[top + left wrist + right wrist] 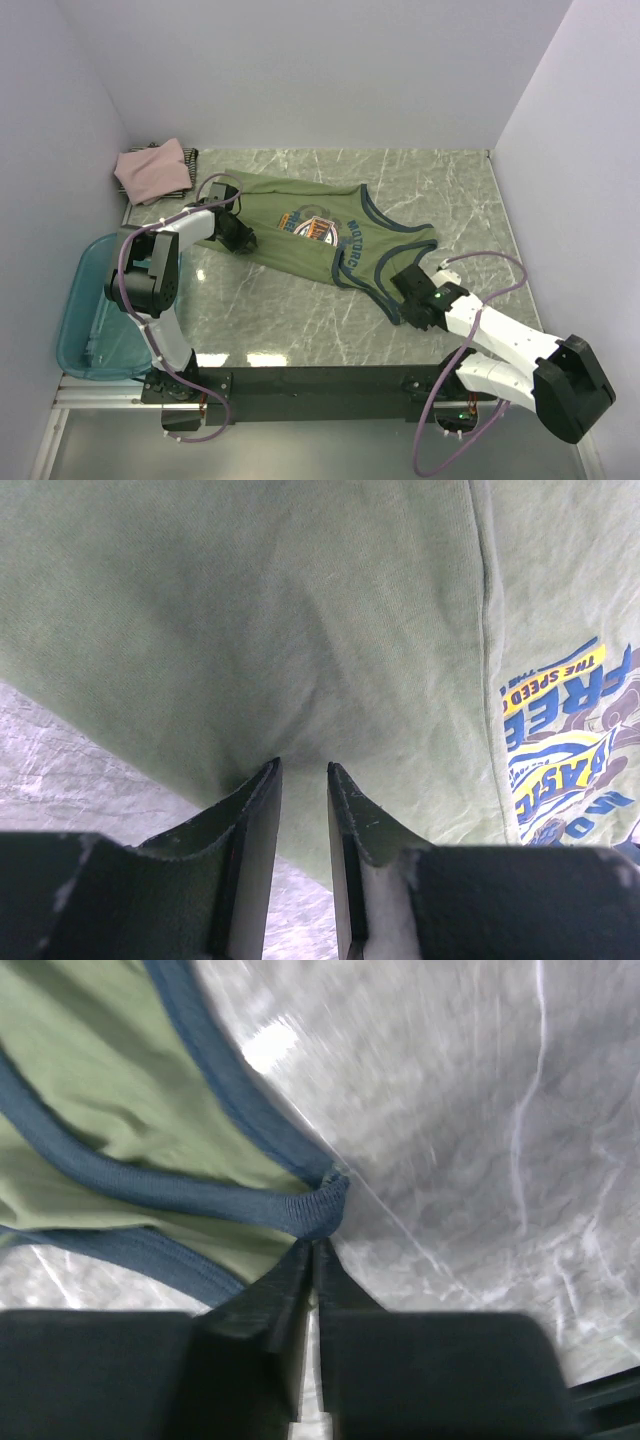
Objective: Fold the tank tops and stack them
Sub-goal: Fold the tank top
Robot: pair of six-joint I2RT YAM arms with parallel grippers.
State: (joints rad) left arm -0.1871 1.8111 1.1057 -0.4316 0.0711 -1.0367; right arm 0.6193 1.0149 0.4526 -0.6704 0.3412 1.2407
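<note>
- jaws of the left gripper stand narrowly apart, over the olive-green tank top near its hem.
- right gripper jaws are almost together, nipping its navy strap end.
- it lies spread across the middle of the table.

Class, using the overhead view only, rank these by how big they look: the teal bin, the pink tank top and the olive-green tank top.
1. olive-green tank top, spread out across the table.
2. teal bin, though the left arm hides part of it.
3. pink tank top, folded in the far corner.
</note>
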